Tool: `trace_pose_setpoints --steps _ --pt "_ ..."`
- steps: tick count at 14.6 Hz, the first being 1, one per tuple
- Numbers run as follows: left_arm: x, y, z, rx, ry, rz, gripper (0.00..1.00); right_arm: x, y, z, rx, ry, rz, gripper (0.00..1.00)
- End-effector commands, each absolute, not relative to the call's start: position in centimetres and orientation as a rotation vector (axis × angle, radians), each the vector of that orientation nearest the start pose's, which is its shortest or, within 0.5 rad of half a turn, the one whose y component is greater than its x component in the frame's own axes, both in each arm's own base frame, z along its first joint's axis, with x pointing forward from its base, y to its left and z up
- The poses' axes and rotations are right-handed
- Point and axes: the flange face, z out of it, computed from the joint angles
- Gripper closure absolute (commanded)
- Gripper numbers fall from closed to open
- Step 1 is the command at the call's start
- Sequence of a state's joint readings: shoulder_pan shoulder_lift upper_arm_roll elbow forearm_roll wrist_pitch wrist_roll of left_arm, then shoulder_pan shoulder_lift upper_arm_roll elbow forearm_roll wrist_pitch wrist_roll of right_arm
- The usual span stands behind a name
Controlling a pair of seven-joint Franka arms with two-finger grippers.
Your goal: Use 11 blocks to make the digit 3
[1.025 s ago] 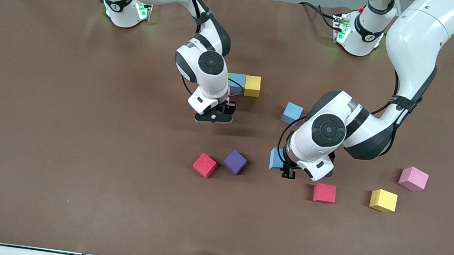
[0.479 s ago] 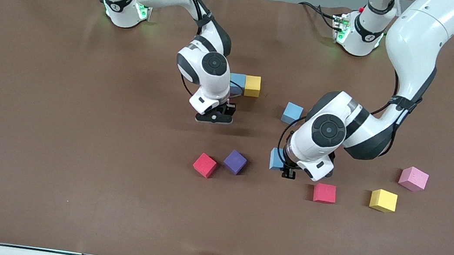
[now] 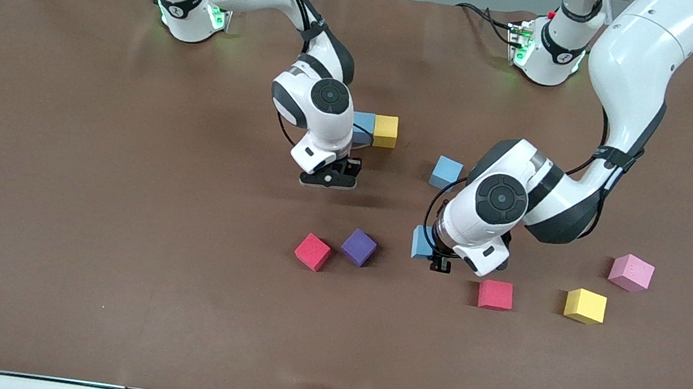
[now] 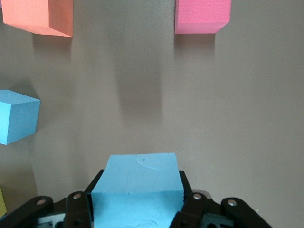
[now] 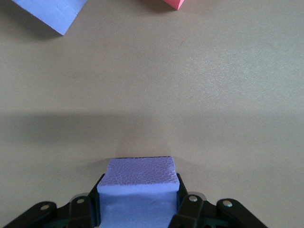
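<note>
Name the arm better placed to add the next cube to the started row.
Right. Its gripper holds a purple cube right beside the light blue and yellow row; the left gripper, holding a light blue cube, is farther from it.

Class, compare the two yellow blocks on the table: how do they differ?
One yellow block touches a light blue block, edges squared to the table; the other yellow block stands alone, slightly turned. The first lies farther from the front camera; the second lies nearer and toward the left arm's end. Both look alike in colour and size.
</note>
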State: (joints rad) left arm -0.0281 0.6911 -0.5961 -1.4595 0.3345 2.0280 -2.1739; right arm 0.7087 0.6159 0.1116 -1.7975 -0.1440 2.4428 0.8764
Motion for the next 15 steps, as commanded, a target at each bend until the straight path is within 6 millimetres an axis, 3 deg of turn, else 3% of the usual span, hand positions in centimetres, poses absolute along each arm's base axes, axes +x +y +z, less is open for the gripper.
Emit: trace_pose_setpoints --steps 1,15 --pt "62.8 -33.2 32.7 -2.289 -2.181 0.117 0.89 45.2 48.3 20.8 -3.152 -0.029 -0.097 0.99" --pt "62.2 -33.6 32.1 -2.281 -2.167 0.111 0.89 44.1 48.7 20.3 -3.169 -0.007 -0.076 0.99"
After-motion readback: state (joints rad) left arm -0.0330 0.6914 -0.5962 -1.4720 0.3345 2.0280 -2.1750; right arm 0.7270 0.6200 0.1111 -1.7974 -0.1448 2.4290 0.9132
